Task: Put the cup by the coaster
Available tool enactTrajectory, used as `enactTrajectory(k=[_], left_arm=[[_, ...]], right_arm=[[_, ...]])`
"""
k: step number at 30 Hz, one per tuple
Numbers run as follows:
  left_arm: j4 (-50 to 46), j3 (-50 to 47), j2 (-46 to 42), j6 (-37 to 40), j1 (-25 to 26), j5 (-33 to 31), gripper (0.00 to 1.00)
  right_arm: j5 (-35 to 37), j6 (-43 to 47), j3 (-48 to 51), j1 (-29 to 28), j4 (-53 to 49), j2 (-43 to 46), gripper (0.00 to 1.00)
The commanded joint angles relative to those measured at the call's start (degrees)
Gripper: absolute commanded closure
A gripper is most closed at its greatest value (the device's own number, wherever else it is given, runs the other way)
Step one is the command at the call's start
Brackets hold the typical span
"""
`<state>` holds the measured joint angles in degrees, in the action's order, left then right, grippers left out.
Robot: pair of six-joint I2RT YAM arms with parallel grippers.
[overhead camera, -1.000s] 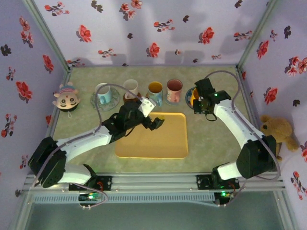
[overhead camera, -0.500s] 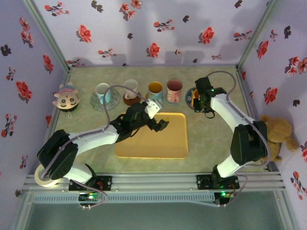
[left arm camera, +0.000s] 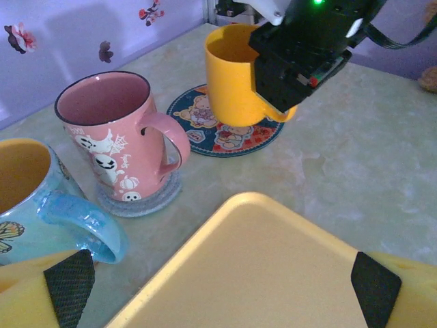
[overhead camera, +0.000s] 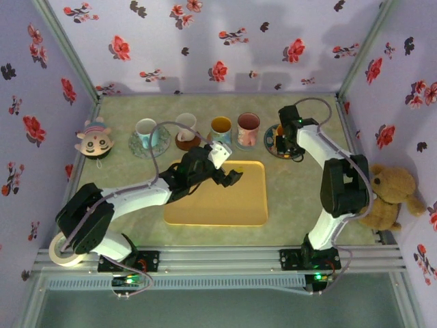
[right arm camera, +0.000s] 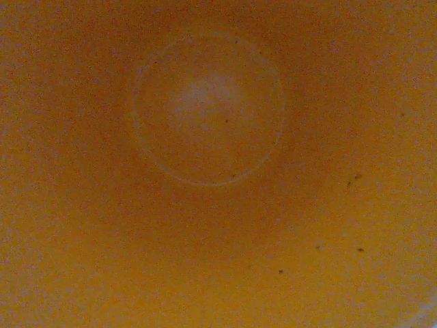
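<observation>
The yellow cup (left arm camera: 232, 78) is being held upright over the round blue coaster (left arm camera: 235, 140) printed with bears, at the far right of the tabltop's back row; whether its base is touching the coaster cannot be told. It is being pinched at the handle side by the jaws of the right gripper (left arm camera: 276, 92), which is reaching down over the rim. In the right wrist view the yellow inside of the cup, with its round bottom, is being looked into from above. Just beside the coaster, to the left, a pink mug (left arm camera: 113, 137) with ghosts is being carried by a grey coaster (left arm camera: 147, 203), and a blue mug (left arm camera: 41, 198) is being shown next to it. Nearer, the left gripper (overhead camera: 232, 175) is being held over the far edge of the yellow tray (left arm camera: 259, 260) on the tabletop (left arm camera: 355, 157), its jaws spread wide and gripping nothing, the fingers (left arm camera: 68, 280) well apart.
</observation>
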<state>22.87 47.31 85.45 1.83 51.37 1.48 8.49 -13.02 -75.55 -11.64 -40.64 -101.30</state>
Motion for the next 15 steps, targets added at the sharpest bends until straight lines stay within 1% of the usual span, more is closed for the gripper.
enactTrajectory(k=[1,8,15], left_arm=[[2.23,1.36,0.6,-0.11,0.63,-1.02,0.0],[1.82,1.95,0.95,-0.07,1.19,-0.82,0.0],[1.13,2.16,0.87,-0.13,1.82,-0.81,0.0]], right_arm=[[0.76,1.5,-3.68,0.87,3.6,-1.69,1.0],[1.52,1.17,-5.44,1.32,5.37,-5.34,1.0],[2.57,0.62,-5.09,1.61,6.86,-6.4,1.0]])
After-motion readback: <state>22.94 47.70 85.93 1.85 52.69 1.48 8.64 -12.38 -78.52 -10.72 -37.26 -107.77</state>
